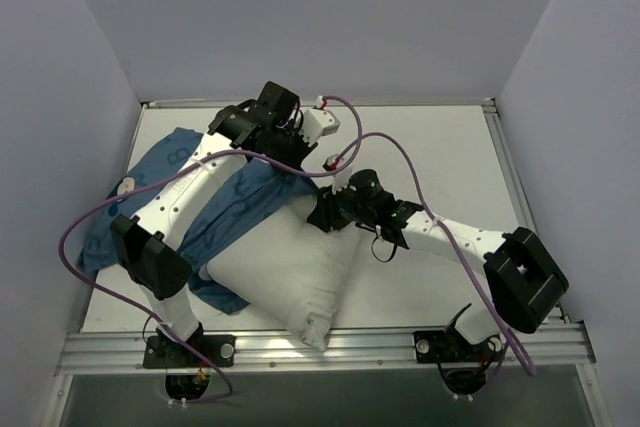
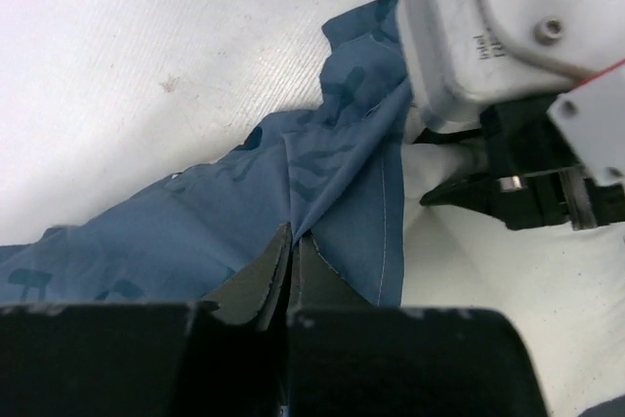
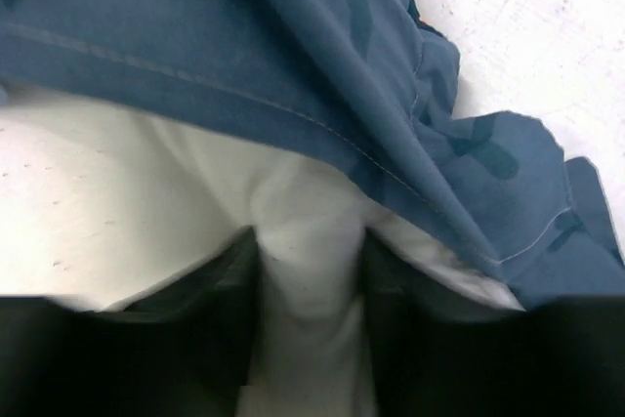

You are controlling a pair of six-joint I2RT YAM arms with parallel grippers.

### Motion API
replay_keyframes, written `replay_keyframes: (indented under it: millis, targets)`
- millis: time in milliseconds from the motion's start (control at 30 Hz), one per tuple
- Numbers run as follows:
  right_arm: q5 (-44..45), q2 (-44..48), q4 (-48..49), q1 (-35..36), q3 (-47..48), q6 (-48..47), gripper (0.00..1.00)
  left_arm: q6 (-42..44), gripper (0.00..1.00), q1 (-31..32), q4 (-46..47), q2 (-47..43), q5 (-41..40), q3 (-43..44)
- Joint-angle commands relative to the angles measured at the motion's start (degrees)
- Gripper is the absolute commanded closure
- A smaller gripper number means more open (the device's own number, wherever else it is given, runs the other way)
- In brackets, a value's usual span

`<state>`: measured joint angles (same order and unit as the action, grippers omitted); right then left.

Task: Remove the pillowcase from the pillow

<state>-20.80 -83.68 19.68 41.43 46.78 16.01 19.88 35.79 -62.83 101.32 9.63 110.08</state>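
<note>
- On the table (image 1: 440,157), seen from above, the white pillow (image 1: 285,272) lay near the front edge. The blue pillowcase (image 1: 235,212) covered its far end and trailed left.
- Only the left wrist view showed the left gripper (image 2: 290,246) pinched tight on a pillowcase fold.
- Only the right wrist view showed the right gripper (image 3: 311,275) clamped around a pillow bulge.

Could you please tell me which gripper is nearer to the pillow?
Right. The right gripper pinches a fold of the pillow; the left gripper clamps the pillowcase just beside the pillow, not touching it.
</note>
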Motion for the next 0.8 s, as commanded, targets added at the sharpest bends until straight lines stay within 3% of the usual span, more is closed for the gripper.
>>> replay_keyframes:
  millis: [0, 33, 333, 500, 767]
  targets:
    - [3.39, -3.42, -5.53, 1.02, -2.49, 0.51, 0.74, -0.37, 0.98, -1.77, 5.35, -0.42, -1.19, 1.01]
    - [4.35, -3.33, -6.05, 1.02, -2.57, 1.04, 1.0, 0.33, 0.98, -2.65, 5.96, -0.25, -1.8, -0.03]
    - [9.72, 10.1, -16.33, 0.67, -8.19, 6.13, 1.0, 7.01, 0.98, -11.17, 13.61, 8.27, -12.61, -1.37]
    - [9.73, 19.58, -25.04, -4.59, -13.2, 10.96, 1.0, 9.65, 0.98, -17.14, 16.23, 11.88, -14.46, -0.57]
    - [10.95, 22.42, -28.82, -9.0, -13.48, 13.43, 1.0, 13.69, 0.98, -24.18, 20.46, 13.73, -16.22, 0.66]
